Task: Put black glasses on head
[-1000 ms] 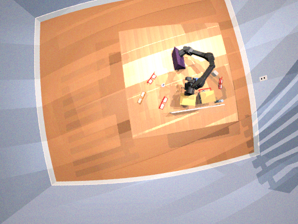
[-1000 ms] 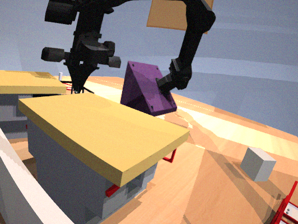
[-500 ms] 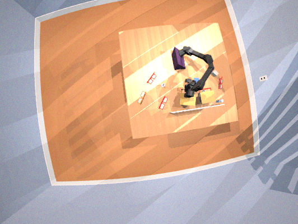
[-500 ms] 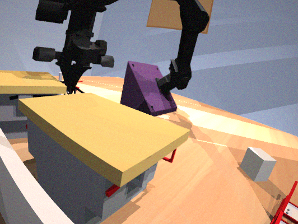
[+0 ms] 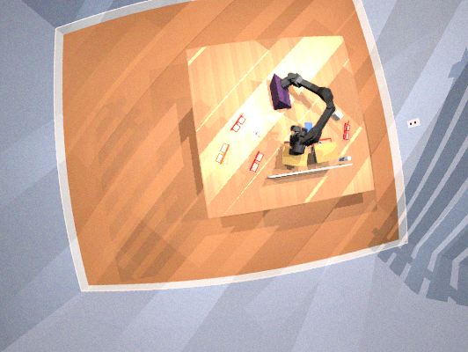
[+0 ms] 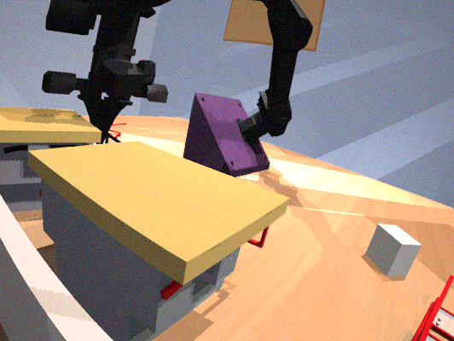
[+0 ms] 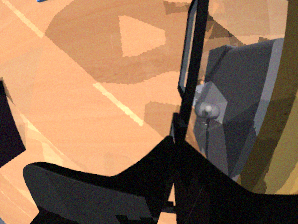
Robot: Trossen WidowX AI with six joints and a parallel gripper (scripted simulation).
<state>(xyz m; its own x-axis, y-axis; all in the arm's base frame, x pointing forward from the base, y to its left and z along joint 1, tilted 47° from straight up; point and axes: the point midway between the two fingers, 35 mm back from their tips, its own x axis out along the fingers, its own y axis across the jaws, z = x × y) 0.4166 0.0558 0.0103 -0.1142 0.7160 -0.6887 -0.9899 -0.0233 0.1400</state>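
Note:
My gripper [image 6: 104,137] [image 7: 173,141] is shut on the black glasses [image 6: 16,148] [image 7: 199,55] and holds them close in front of the far head. That head has a grey face [image 7: 240,85] [image 5: 294,159] [image 6: 47,135] and a yellow top. In the wrist view the frame is edge-on, just left of the nose [image 7: 207,110]; a gap to the nose cannot be judged. One dark temple shows below the yellow top in the exterior view; its end by the ear is hidden. The other head [image 5: 326,152] [image 6: 149,192] wears red glasses [image 6: 261,239]. No green tag is visible.
A white bar [image 5: 310,171] lies behind the heads. The purple wedge [image 5: 281,93] [image 6: 226,128] stands by the arm's base. A grey block [image 5: 337,114] [image 6: 392,251] and more red glasses [image 5: 347,130] are at the right. Several other glasses lie left, including an orange pair [image 5: 225,154].

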